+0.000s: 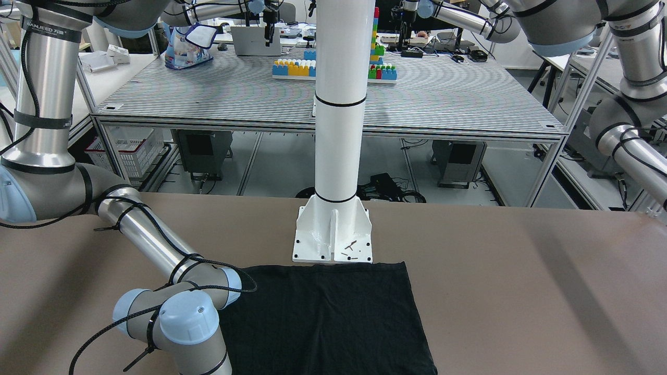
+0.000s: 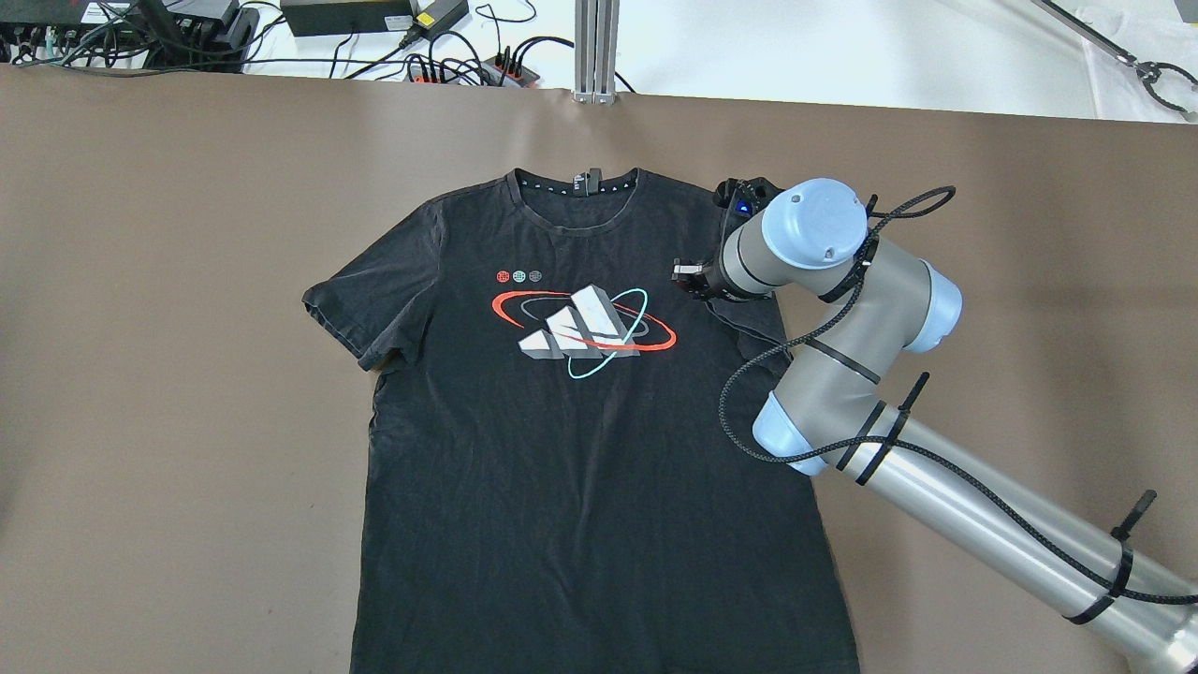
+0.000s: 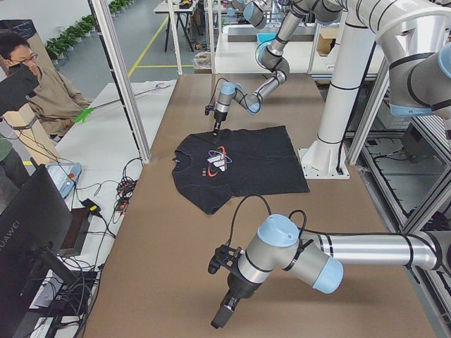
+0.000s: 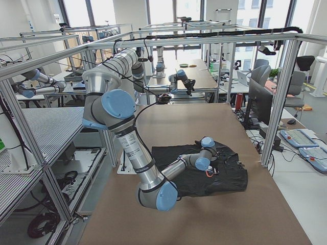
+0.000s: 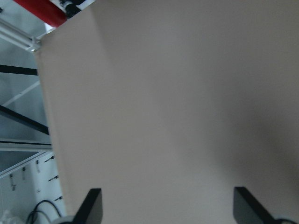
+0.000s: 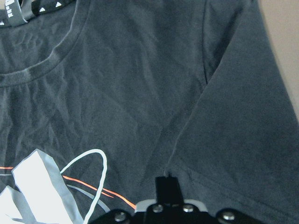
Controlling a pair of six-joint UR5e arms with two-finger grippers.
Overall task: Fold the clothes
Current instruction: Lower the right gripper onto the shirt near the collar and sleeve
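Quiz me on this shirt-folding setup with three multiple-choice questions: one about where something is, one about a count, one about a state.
1. Where is the right gripper?
A) over bare table
B) over the T-shirt, by a sleeve seam
C) beside the white pillar

2. How many small dots sit above the shirt's logo?
A) one
B) five
C) three

3. What state is the left gripper in?
A) open, holding nothing
B) clamped on the shirt
C) clamped on a toy block

Answers:
1 B: its wrist view is filled with black fabric and the seam.
2 C: the overhead view shows a red, a teal and a grey dot in a row.
3 A: its wrist view shows its fingers far apart over bare table.
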